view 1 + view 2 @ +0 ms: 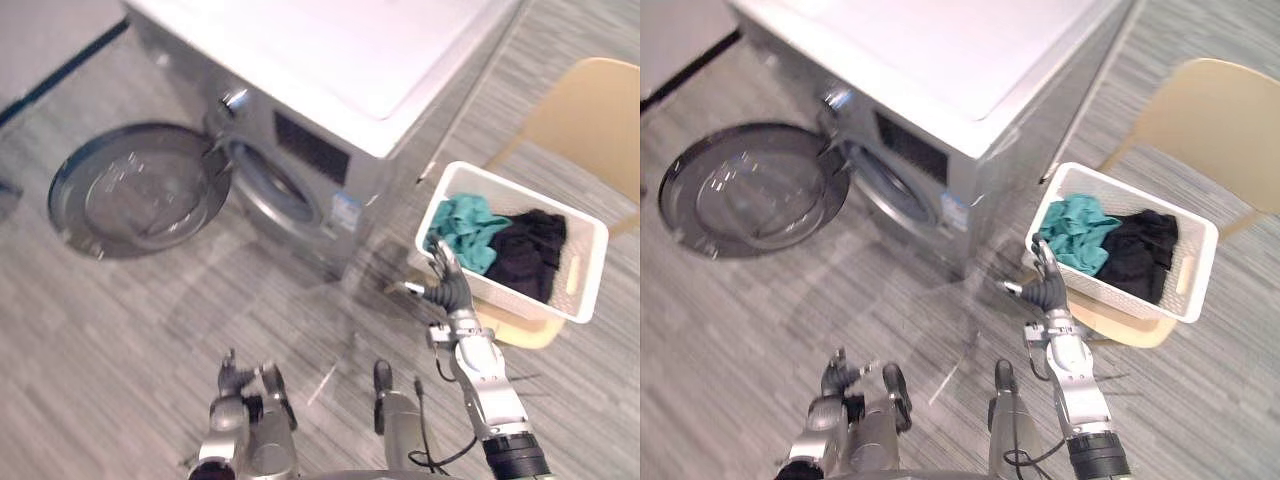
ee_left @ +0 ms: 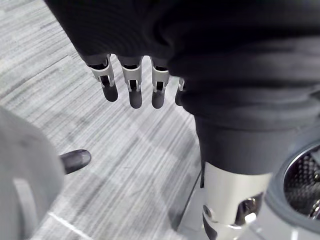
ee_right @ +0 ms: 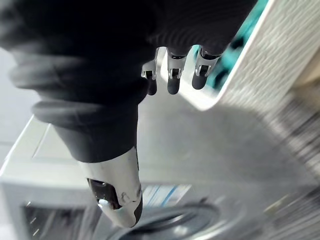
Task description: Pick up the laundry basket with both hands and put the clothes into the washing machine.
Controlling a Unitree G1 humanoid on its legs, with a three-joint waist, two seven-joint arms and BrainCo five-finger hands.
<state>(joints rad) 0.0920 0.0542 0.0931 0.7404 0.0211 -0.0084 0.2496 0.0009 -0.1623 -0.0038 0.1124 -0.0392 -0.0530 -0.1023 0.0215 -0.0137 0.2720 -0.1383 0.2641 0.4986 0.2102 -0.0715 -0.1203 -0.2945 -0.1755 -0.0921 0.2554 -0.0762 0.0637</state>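
Our right hand [image 1: 448, 285], fingers straight, is at the near corner of the white plastic laundry basket [image 1: 588, 250] on a pale wooden chair [image 1: 590, 120]. Our left hand [image 1: 232, 378] hangs low, fingers relaxed.

chair [image 1: 590, 120] cut by the right edge, seat mostly under laundry basket [image 1: 590, 270]

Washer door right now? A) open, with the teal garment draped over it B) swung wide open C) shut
B: the door stands swung wide off the washing machine; the teal garment and the black garment both lie in the laundry basket.
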